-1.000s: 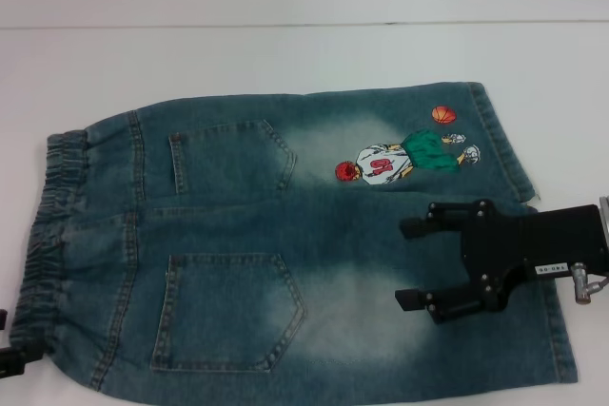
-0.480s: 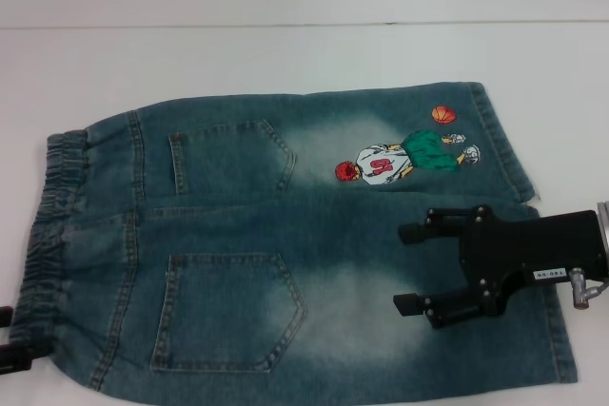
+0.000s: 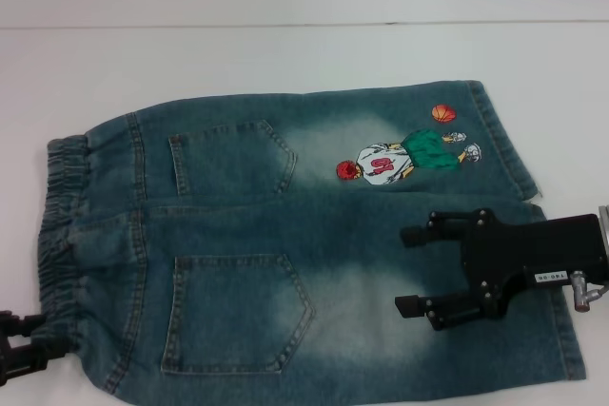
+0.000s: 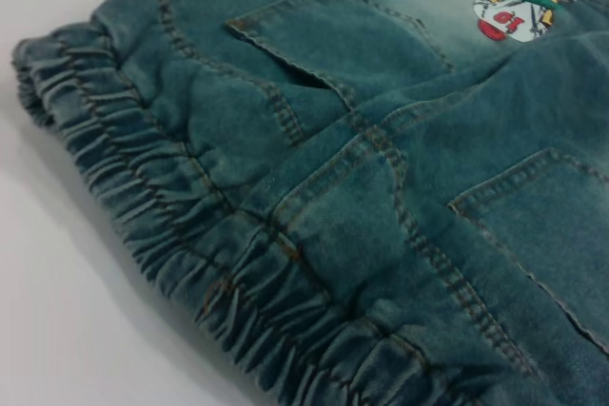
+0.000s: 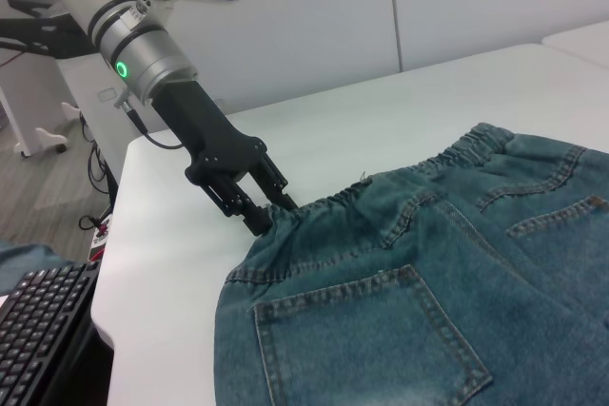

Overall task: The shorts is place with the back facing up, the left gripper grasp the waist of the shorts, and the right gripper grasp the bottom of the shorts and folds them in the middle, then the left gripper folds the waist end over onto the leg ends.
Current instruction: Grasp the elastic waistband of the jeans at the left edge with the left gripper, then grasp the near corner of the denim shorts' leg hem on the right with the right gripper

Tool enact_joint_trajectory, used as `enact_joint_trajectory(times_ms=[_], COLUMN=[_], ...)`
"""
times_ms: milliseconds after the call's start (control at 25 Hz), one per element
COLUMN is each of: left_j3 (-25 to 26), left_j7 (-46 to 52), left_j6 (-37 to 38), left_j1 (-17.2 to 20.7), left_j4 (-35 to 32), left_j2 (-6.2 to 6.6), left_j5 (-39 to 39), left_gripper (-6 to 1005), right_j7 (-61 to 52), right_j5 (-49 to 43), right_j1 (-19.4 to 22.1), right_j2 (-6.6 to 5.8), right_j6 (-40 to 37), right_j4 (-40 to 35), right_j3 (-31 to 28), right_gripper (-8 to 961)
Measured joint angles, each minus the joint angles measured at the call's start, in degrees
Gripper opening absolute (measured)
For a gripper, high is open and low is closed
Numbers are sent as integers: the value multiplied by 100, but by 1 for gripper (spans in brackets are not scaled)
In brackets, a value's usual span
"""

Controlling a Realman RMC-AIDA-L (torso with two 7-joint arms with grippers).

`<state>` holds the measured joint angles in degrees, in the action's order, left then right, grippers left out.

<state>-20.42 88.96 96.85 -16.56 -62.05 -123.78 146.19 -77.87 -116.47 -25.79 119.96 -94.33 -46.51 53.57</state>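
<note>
Shorts (image 3: pixel 285 244) of faded blue denim, with an elastic waistband and a basketball-player patch, are laid flat with the back pockets up on the white worktop (image 3: pixel 285 54), waist toward the robot's left and leg ends toward its right. Against the frames a second and half a second earlier, the near corner of the waistband (image 3: pixel 57 235) is seen to have been nudged inward and bunched a little, and the left gripper (image 3: pixel 24 354) is seen to have come further in at that corner. In the right wrist view its dark fingers (image 5: pixel 249 211) have their tips at the gathered edge of the waist; whether cloth is already pinched between them cannot be told. This is judged to be the start of the waist grasp, with the middle fold not yet begun. Behind those fingers the left arm is stretched low over the worktop, sloping down toward the cloth. The right gripper (image 3: pixel 411 268) is held over the near leg of the shorts, close to the hem, its two fingers (image 3: pixel 419 233) spread wide and empty, pointing toward the waist, with the black wrist body reaching back off the right edge.
</note>
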Motion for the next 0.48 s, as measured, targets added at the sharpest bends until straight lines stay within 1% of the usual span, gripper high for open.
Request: enact_joint_trajectory(times_ms=[200, 360, 480], left_j3=[-34, -46, -46], left_j7=[62, 71, 105], left_j6=[14, 18, 22], left_j1=[-81, -119, -159], left_j4=[0, 0, 3], left_j2=[10, 16, 20], left_j5=[86, 86, 86], left_gripper=[541, 343, 190], right_j7=[-34, -156, -486], right_j5=[-7, -52, -303], right_j1=[27, 86, 100], right_j2=[-17, -45, -64], right_j6=[17, 19, 16], right_j4=[21, -10, -155], right_j3=[-14, -14, -15], right_gripper=[915, 888, 768])
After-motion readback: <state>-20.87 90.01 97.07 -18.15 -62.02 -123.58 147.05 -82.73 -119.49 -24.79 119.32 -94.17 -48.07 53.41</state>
